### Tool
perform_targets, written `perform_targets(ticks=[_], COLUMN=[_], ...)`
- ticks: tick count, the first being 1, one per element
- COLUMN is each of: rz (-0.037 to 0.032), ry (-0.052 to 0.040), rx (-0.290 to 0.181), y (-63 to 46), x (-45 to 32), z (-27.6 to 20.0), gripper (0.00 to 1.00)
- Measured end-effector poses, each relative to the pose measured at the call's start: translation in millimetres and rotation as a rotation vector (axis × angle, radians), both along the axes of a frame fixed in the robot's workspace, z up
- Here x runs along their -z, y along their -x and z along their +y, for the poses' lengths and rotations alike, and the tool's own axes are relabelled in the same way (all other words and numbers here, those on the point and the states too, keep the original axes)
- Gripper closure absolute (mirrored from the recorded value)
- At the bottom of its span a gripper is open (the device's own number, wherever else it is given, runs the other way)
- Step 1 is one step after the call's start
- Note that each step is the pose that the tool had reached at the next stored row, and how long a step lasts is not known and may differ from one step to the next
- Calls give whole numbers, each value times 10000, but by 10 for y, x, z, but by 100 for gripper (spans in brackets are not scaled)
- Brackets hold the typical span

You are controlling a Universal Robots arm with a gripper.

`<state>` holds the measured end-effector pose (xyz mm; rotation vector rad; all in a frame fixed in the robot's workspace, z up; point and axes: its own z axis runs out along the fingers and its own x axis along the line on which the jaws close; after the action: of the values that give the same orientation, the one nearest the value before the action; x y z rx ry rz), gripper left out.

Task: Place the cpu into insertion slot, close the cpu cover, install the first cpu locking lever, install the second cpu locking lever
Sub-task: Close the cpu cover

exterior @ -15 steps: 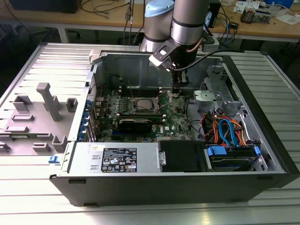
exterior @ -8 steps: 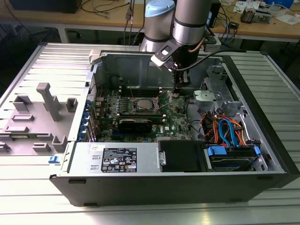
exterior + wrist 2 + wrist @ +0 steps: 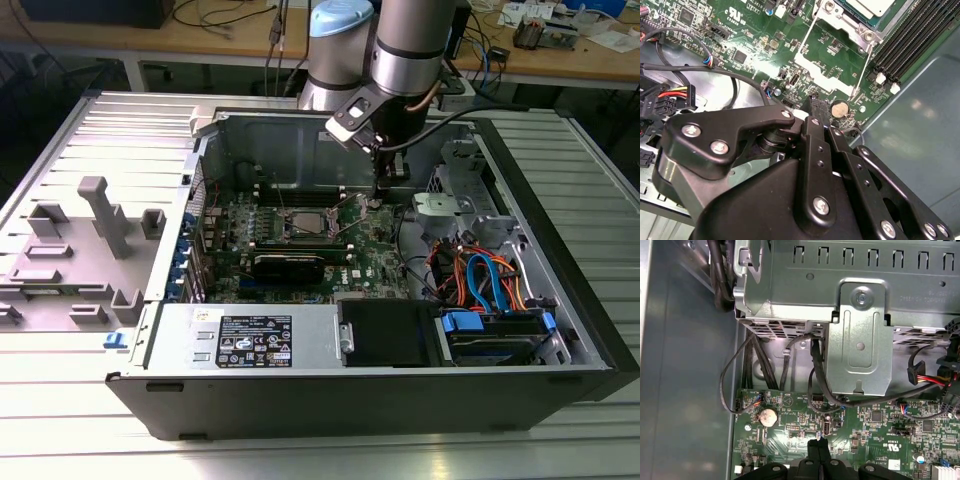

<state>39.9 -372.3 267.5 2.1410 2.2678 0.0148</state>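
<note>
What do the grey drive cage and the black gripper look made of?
The grey drive cage: looks like sheet metal, dull silvery finish, with bent edges and punched slots. The black gripper: matte black, probably coated metal, bolted with bright screws; hard plastic cannot be ruled out.

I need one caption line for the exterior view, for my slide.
Black claw of the grey robot arm hangs inside the open black computer case, near the silver-rimmed square insertion slot.

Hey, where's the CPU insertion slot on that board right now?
The small square silver-rimmed insertion slot sits mid-board in the exterior view, to the exterior view's left of the black gripper, beside the black rectangular card.
</note>
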Motion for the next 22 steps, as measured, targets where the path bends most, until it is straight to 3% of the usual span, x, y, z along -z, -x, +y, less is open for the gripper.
perform_targets(ticks=[5, 6, 8, 16, 22], rz=[9, 69, 111, 114, 115], ry=[0, -3, -24, -23, -26], rx=[0, -1, 0, -1, 0], y=[-2, -2, -2, -79, -79], x=[5, 25, 58, 67, 194], z=[-1, -1, -3, -2, -3], gripper=[89, 89, 89, 89, 89])
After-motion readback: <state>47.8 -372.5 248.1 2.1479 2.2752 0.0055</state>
